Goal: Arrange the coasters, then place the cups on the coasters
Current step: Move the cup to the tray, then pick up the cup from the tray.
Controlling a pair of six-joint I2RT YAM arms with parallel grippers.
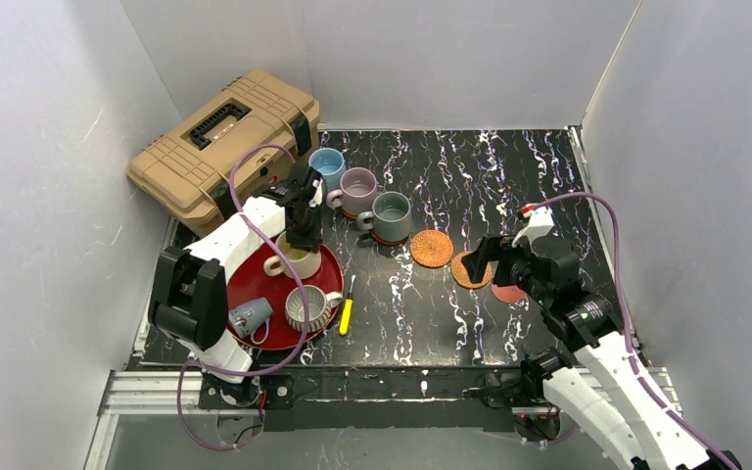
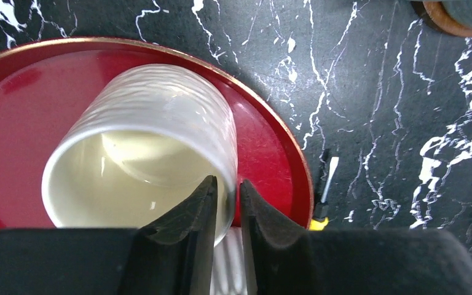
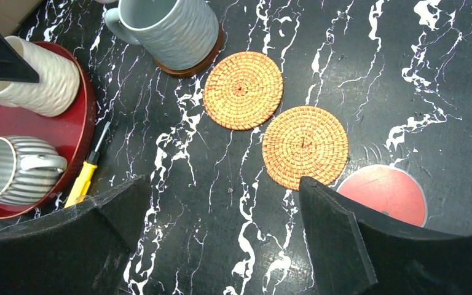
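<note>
Cream-yellow mug (image 2: 160, 123) is sitting on the red tray (image 2: 270, 153), the left gripper (image 2: 227, 181) releasing its rim from between narrow jaws. Cup placement is judged in hand; the next move is calling for the left jaws to open and draw clear of the mug. Right gripper (image 3: 222, 184) is hanging wide open over the tabletop (image 3: 405, 74).
</note>
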